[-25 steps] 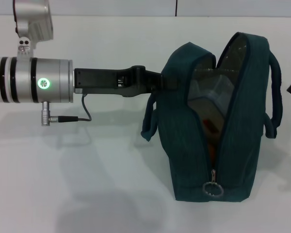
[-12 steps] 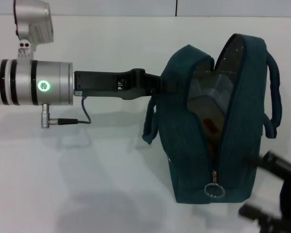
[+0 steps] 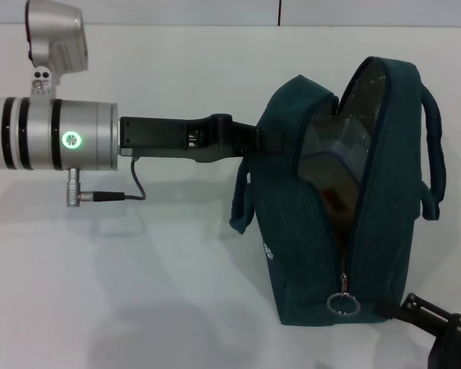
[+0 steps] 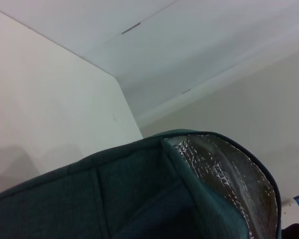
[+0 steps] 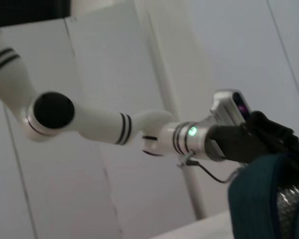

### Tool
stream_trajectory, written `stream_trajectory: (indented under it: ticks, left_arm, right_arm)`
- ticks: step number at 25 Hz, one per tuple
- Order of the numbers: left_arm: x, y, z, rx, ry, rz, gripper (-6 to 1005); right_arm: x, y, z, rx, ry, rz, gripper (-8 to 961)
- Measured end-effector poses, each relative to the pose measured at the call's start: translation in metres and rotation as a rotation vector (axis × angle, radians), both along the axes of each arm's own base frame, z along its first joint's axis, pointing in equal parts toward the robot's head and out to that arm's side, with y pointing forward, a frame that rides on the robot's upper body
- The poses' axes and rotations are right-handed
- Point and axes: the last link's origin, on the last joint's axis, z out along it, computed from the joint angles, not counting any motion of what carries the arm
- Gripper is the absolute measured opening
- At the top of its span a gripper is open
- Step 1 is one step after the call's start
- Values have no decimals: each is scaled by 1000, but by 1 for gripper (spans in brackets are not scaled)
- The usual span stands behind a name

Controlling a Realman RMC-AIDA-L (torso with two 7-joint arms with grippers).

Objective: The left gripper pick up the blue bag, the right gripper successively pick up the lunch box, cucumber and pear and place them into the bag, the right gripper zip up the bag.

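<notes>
The blue bag (image 3: 307,223) hangs upright over the white table, its zip open down the front, with the ring pull (image 3: 343,302) near the bottom. My left gripper (image 3: 265,138) is shut on the bag's upper left rim and holds it up. Inside I see the clear lunch box (image 3: 342,150) and something orange-red (image 3: 338,198) below it. The cucumber and pear are hidden. My right gripper (image 3: 426,338) is open at the bottom right, one finger (image 3: 415,309) just beside the bag's lower right corner. The bag's silver lining shows in the left wrist view (image 4: 224,174).
The white table (image 3: 138,292) spreads left of and in front of the bag. The bag's two handles (image 3: 438,154) hang at its sides. The right wrist view shows my left arm (image 5: 109,127) reaching to the bag (image 5: 259,199).
My right gripper came in from the right edge to the bottom right corner, beside the bag's lower corner. The bag and left arm shifted very slightly right.
</notes>
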Motion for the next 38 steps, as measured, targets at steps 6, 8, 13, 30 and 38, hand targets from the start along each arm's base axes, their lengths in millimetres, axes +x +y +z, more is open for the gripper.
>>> stream_trajectory:
  ticks: [6,8,13,30,38]
  left_arm:
    - [2,1,-1,-1,3,-8,51]
    - [2,1,-1,-1,3,-8,51]
    - [1,1,-1,0,3,-7,51]
    - [1,0,0,4,-4,-8,52]
    - [1,0,0,4,-5,-6,52]
  right_arm:
    - [7,3,-8,10,-62,-32,875]
    - [8,6,-11,5,-82,-39,874]
    - [6,11,-15,-10,-98,-28,875]
    - [-3,18,-20,-27,-89,-7,875]
    - [-7,24,-19,-28,-70,-8,874]
